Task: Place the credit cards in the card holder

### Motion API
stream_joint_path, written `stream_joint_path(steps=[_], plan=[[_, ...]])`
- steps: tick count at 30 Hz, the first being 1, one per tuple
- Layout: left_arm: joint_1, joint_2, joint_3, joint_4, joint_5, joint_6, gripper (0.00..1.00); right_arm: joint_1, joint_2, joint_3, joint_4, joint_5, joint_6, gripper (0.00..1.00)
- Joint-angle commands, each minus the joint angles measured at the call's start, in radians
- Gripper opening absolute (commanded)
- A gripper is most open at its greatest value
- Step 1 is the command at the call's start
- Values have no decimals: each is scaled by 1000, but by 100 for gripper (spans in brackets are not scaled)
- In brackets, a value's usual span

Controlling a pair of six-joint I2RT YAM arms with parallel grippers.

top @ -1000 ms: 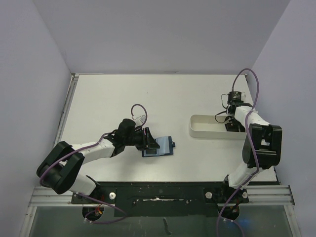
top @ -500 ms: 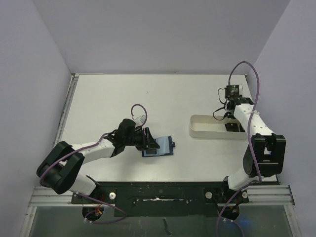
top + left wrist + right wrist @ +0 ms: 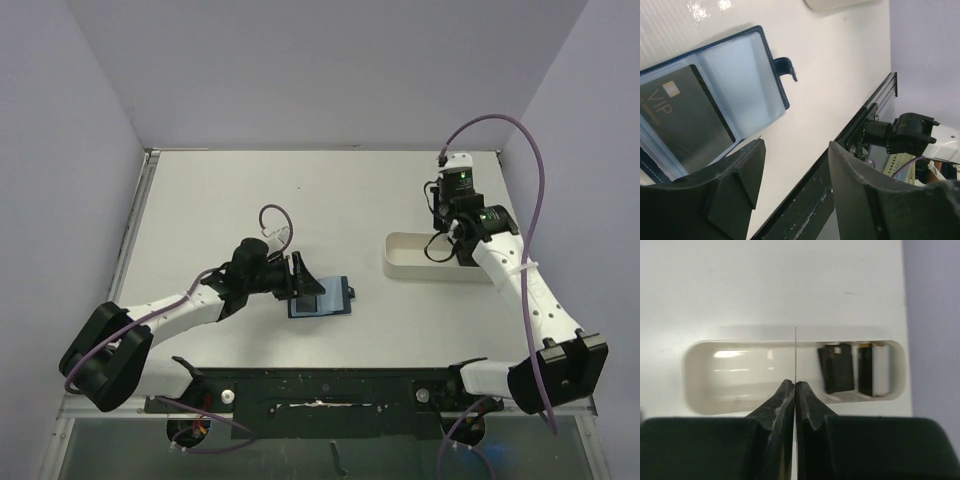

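The navy card holder (image 3: 327, 298) lies open on the table, its light blue pockets (image 3: 742, 75) facing up. A dark grey "VIP" credit card (image 3: 685, 120) sits in its left pocket. My left gripper (image 3: 301, 279) hovers over the holder, open with nothing between its fingers (image 3: 797, 150). My right gripper (image 3: 448, 230) hangs over the white tray (image 3: 410, 265), shut on a thin credit card (image 3: 795, 355) seen edge-on. Two more dark cards (image 3: 837, 367) (image 3: 872, 369) lean at the tray's right end.
The white oblong tray (image 3: 705, 370) stands at the right of the table, near the right wall. The black front rail (image 3: 840, 165) runs close below the card holder. Purple cables loop above both arms.
My right arm has stretched out and raised its gripper from the tray's right end, shut on a card. My left gripper has opened wider and drawn back slightly from the holder.
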Motion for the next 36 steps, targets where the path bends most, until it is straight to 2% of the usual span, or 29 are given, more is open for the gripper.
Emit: stream_joint_path(steps=[1,7,10,16,20,29,36], plan=[[4,-66,70,30,-17,-10,55,68,-119,-41,174,-264,159,0],[20,-141,128,-7,-43,-32,57,154,-217,-192,391,-476,318,0],[28,-188,127,11,-61,-62,58,167,-273,-291,551,-632,422,0],[37,-245,89,153,-44,-180,57,185,-350,-481,886,-806,649,0],[37,-259,63,231,-38,-233,55,189,-384,-568,1046,-877,757,0],[38,-260,47,305,-35,-266,55,205,-399,-659,1229,-1011,888,0],[40,-257,33,370,-13,-293,52,251,-371,-661,1226,-1020,888,0]])
